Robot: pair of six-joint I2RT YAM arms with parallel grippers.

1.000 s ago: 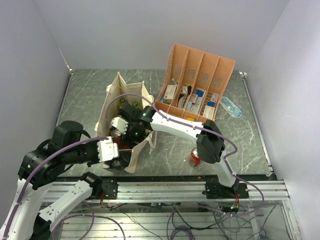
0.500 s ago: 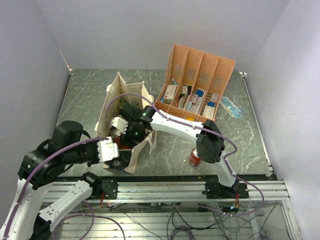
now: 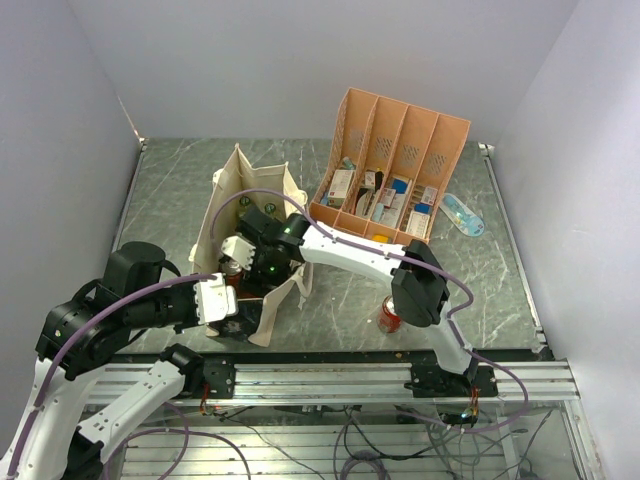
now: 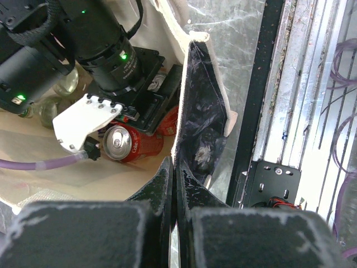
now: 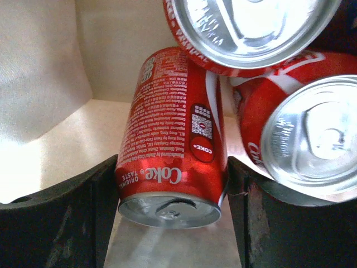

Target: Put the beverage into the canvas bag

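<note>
One table (image 3: 480, 290): grey marbled top, hard and flat.

One canvas bag (image 3: 222, 200): cream woven cloth, soft and slack, with a black mottled panel at its near narrow end. It sits on the left part of the table with its mouth open.

One left gripper (image 4: 174, 184): black fingers closed tight on the bag's rim beside the black panel, holding the mouth apart.

One right gripper (image 5: 173, 167): reached deep into the bag, jaws about a can's width apart.

One cola can (image 5: 175, 128): red painted aluminium, smooth and cylindrical. It lies on its side on the cloth inside the bag, directly between the right gripper's fingers. Its long axis runs parallel with them, lid end towards the wrist. Each finger sits against or just beside a flank; whether they press or have loosened cannot be told.

Two further cans (image 5: 312, 134): same kind, crowded just beside it.

Judgement: the drink is already in the bag, so the right arm likely needs only to let go and draw straight back along the can's axis.
</note>
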